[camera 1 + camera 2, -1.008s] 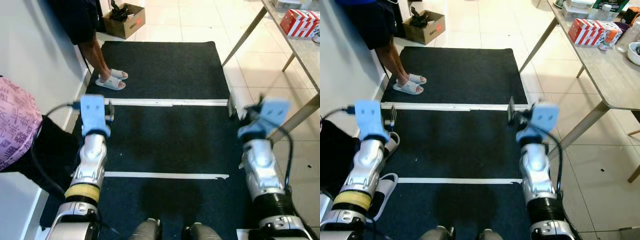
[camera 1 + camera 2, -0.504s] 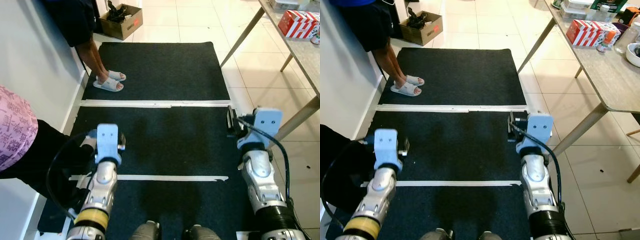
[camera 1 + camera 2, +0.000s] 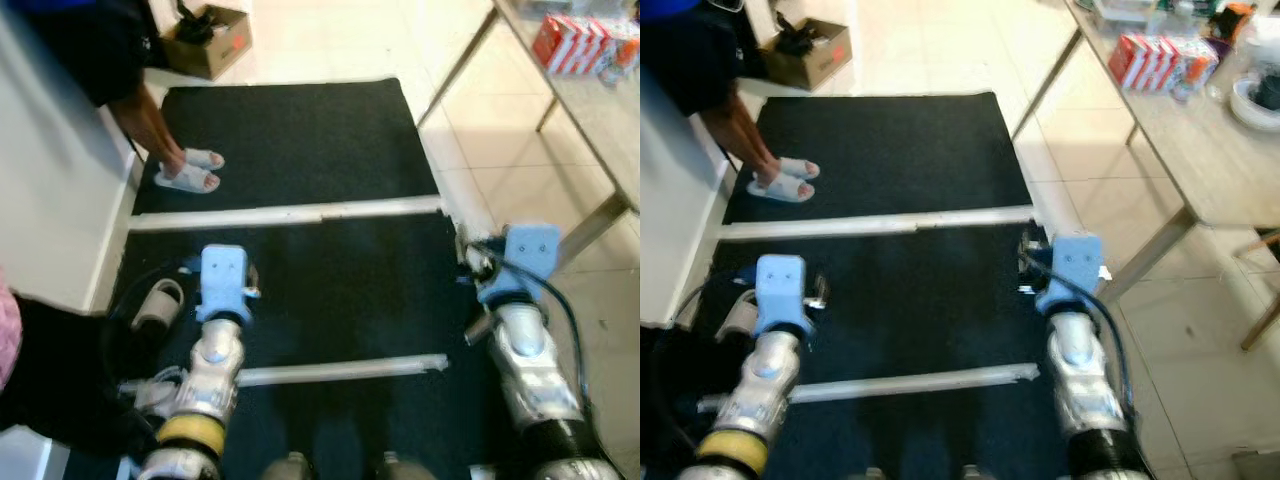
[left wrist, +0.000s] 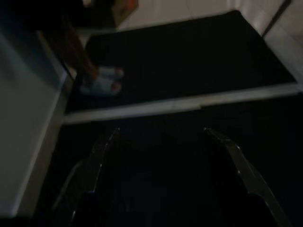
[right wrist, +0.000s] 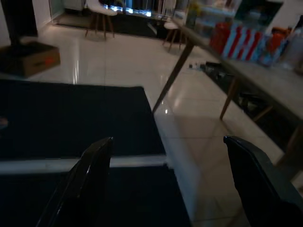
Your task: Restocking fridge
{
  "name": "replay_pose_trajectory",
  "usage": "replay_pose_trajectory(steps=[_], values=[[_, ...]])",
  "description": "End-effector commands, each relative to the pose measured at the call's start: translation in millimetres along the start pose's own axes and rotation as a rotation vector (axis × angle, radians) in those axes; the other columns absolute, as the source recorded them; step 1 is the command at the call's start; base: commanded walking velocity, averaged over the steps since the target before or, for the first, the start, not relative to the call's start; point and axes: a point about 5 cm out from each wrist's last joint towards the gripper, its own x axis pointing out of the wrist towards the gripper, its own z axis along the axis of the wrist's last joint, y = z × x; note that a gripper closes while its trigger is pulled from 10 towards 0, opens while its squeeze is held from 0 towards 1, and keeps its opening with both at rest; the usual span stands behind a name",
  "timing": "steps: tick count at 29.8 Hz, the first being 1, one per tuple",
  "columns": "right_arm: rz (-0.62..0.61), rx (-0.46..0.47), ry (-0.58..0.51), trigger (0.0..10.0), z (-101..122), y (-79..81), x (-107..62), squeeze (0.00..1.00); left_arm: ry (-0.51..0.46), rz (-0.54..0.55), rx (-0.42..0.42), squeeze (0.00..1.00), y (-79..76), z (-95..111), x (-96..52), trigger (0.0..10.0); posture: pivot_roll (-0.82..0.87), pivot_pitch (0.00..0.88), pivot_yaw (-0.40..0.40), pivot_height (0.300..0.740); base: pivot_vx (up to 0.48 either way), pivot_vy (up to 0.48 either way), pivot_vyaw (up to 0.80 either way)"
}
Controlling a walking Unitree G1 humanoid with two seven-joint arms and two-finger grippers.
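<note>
My left gripper (image 4: pixel 162 131) is held out low over the black mat (image 3: pixel 300 140), its two fingers spread apart with nothing between them. My right gripper (image 5: pixel 168 140) is also open and empty, pointing along the mat's right edge toward the tiled floor. In the eye views the left arm's blue wrist block (image 3: pixel 222 280) hangs over the mat and the right arm's blue wrist block (image 3: pixel 528 255) just past its right edge. A red-and-white striped carton stands on the table at the far right, well beyond both grippers.
The wooden table (image 3: pixel 1200 170) with slanted legs runs along my right. A person in sandals (image 3: pixel 188 172) stands at the mat's far left by the white wall (image 3: pixel 50 200). A cardboard box (image 3: pixel 205 35) sits beyond. A loose slipper (image 3: pixel 158 300) lies left of my left arm.
The camera has shifted and the picture is blurred. Over the last second my left arm has drawn back toward me and lower; the right arm dropped slightly.
</note>
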Motion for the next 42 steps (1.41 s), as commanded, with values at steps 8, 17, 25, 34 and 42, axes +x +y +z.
replay_pose_trajectory(steps=[8, 17, 25, 34, 42], values=[[0.003, 0.017, 0.027, 10.0, -4.1, -0.2, -1.1, 0.0, 0.032, 0.015, 0.005, 0.0, 4.2, -5.5, -2.8, 10.0, -0.05, 0.145, -0.033, 0.74, 0.48, 0.0, -0.77], [-0.001, 0.021, 0.029, 10.0, -4.2, -0.6, -0.6, 0.0, 0.027, 0.011, 0.01, 0.0, 3.8, -4.0, -2.5, 10.0, -0.04, 0.146, -0.032, 0.74, 0.48, 0.0, -0.8], [0.012, 0.015, 0.011, 10.0, -0.4, -0.1, 0.6, 0.0, 0.002, 0.003, 0.031, 0.0, 2.4, 0.9, -2.6, 10.0, -0.04, 0.147, -0.033, 0.74, 0.48, 0.0, -0.25], [0.02, 0.016, 0.003, 10.0, 1.6, 1.9, 1.2, 0.0, -0.011, 0.001, 0.041, 0.0, 2.0, 3.1, -2.8, 10.0, -0.04, 0.147, -0.031, 0.74, 0.48, 0.0, 0.0], [0.028, 0.018, -0.002, 10.0, 2.8, 3.7, 1.3, 0.0, -0.025, -0.003, 0.056, 0.0, 1.8, 6.1, -3.2, 10.0, -0.04, 0.147, -0.028, 0.74, 0.48, 0.0, 0.0]])
